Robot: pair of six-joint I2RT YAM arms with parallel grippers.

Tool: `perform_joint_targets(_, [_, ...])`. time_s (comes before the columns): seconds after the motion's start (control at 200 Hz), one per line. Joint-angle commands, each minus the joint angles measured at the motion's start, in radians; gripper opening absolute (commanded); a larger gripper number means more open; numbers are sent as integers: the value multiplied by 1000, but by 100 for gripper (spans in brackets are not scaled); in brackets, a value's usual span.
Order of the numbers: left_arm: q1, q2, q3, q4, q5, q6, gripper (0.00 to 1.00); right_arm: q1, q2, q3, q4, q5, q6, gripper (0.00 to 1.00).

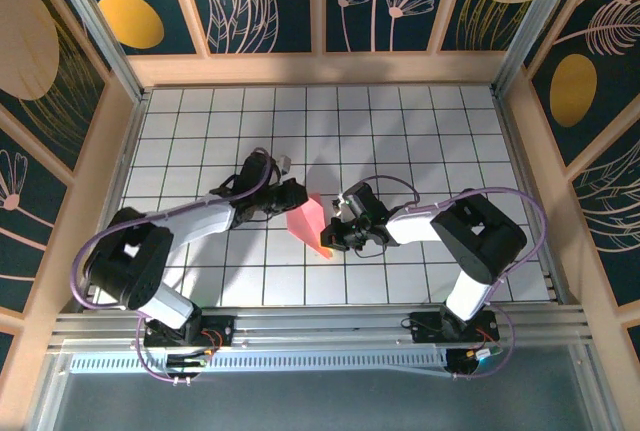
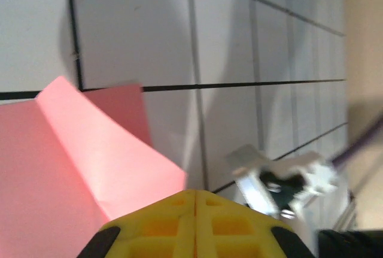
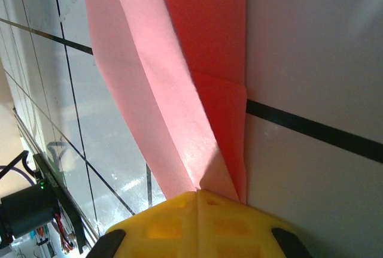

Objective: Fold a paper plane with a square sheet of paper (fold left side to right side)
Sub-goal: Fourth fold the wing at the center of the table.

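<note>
White-and-black jointed arms (image 1: 190,221) are looped by purple cables (image 1: 83,256); the left gripper (image 2: 195,193) and right gripper (image 3: 197,193) are moulded in ribbed yellow plastic.

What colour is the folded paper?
The paper is plain salmon pink, seen best in the right wrist view.

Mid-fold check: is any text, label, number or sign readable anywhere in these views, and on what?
No text can be read.
The pink paper is plain and unmarked.
The tiled table has grid lines only.
The wall panels show painted plants, no lettering.
Anything on the arm bases is too small to read.
</note>
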Motion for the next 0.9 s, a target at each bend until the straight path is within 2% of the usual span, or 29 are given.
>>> perform_joint_targets(0.0, [0, -18, -101, 79, 55, -49, 4, -6, 42, -34, -142, 62, -17, 0])
perform_joint_targets(0.14, [-34, -11, -166, 170, 99, -96, 1, -6, 42, -32, -151, 69, -18, 0])
perform_joint_targets(0.415, [-96, 108, -150, 255, 121, -162, 0, -6, 40, -31, -161, 79, -16, 0])
perform_joint_targets(0.896, [-98, 199, -91, 229, 101, -138, 0, -2, 43, -28, -186, 92, -21, 0])
